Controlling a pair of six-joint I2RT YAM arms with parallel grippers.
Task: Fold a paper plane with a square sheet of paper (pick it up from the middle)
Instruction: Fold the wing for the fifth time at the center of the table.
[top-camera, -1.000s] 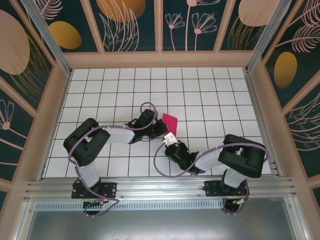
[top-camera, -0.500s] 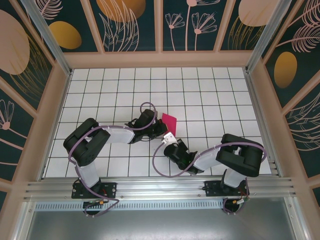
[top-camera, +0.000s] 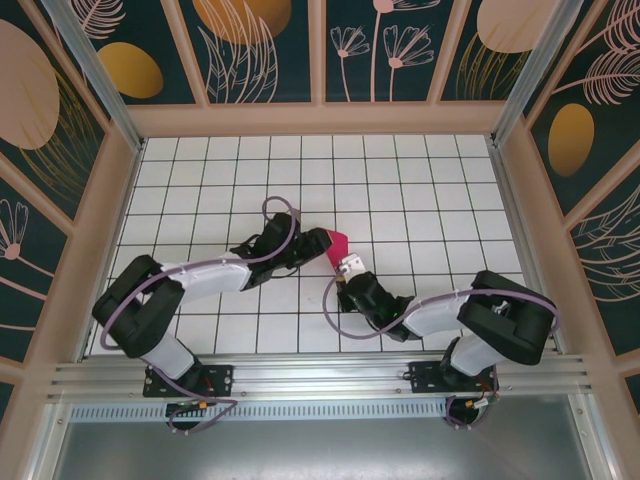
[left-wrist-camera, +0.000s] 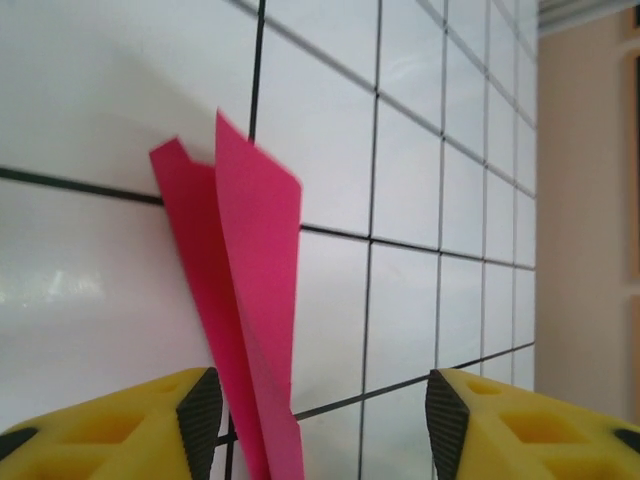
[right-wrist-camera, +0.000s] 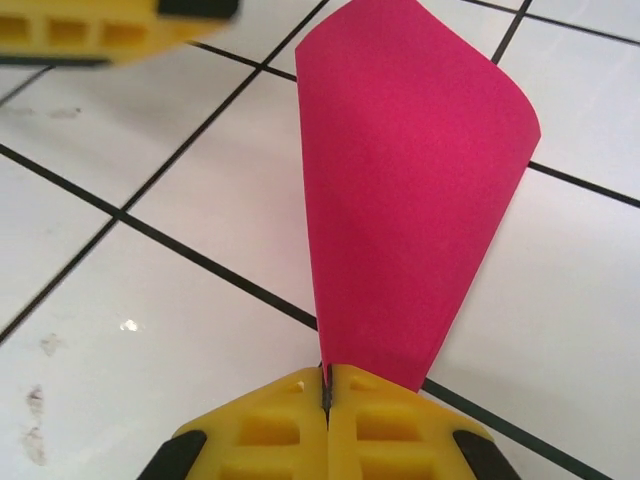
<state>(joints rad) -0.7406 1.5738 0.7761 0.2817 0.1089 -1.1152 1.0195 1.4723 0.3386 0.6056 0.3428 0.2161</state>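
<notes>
The square sheet of paper is magenta-red, folded along a crease into a narrow pointed shape, and stands on edge over the white tiles near the table's middle. My right gripper is shut on its narrow lower end, and the paper fans out above the jaws. In the top view the right gripper reaches in from the near right. My left gripper is open, its jaws wide apart. The paper rises between them, close to the left pad without being clamped. Seen from above, the left gripper sits just left of the paper.
The floor is a white tiled table with black grid lines, walled by a wooden frame with patterned panels. One yellow finger of the left gripper shows at the top left of the right wrist view.
My left gripper has opened and let go of the paper, and its arm has stretched higher and farther out. The right gripper closed on the paper and moved slightly forward.
</notes>
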